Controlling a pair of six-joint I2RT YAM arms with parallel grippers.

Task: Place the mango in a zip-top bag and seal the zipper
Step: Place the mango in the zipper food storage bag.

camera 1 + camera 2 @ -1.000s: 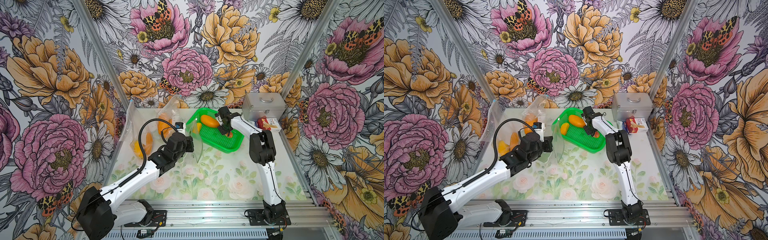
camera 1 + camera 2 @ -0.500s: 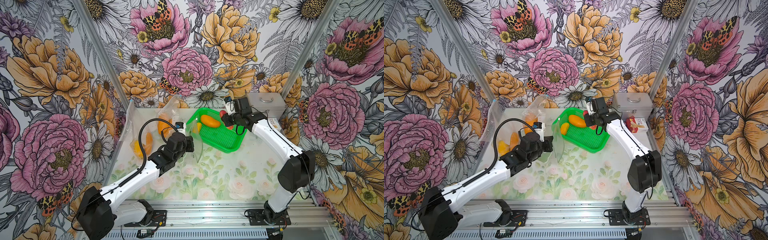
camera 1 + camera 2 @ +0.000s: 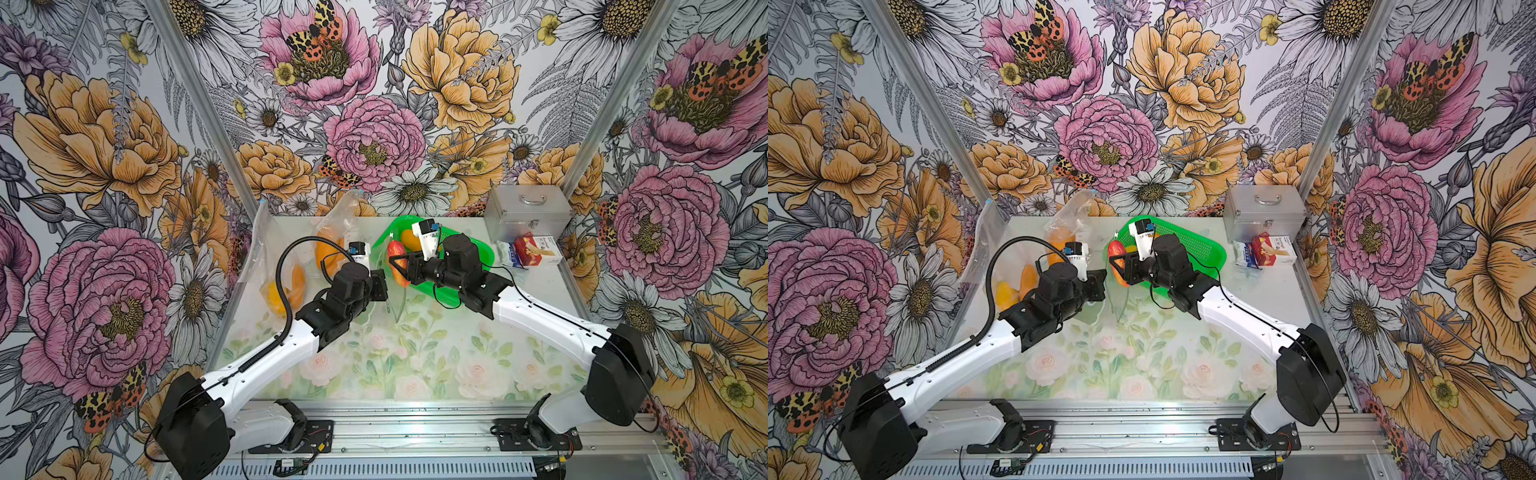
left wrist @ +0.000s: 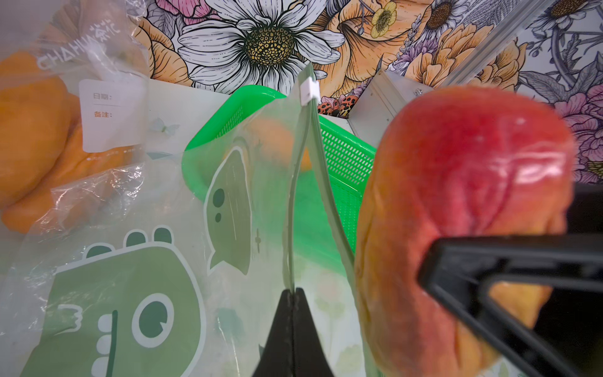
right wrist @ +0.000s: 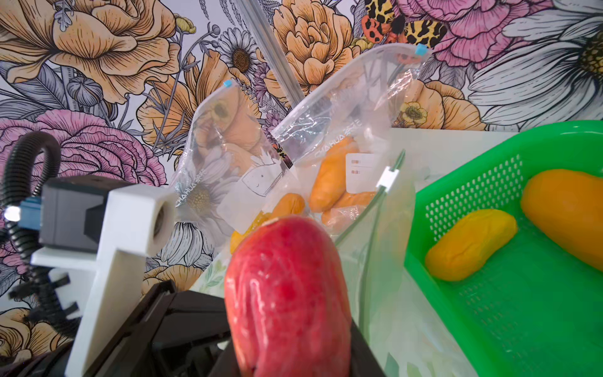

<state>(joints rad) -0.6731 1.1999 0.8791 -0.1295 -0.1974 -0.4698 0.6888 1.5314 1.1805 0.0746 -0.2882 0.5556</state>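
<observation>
Floral-walled table (image 3: 415, 357): mango (image 3: 395, 252) is clamped in the right gripper (image 3: 397, 270) at the rim of the basket (image 5: 538, 310), just beside the bag (image 4: 235, 202). Its zipper edge is pinched in the closed left gripper (image 4: 293, 295), mouth barely parted. Widen the mouth, then feed the mango end-first; filled bags (image 5: 336, 176) beside the basket stand clear.

Mango (image 3: 397, 262) over basket's (image 5: 538, 326) left edge, zip-top bag (image 4: 228, 212) just beside
</observation>
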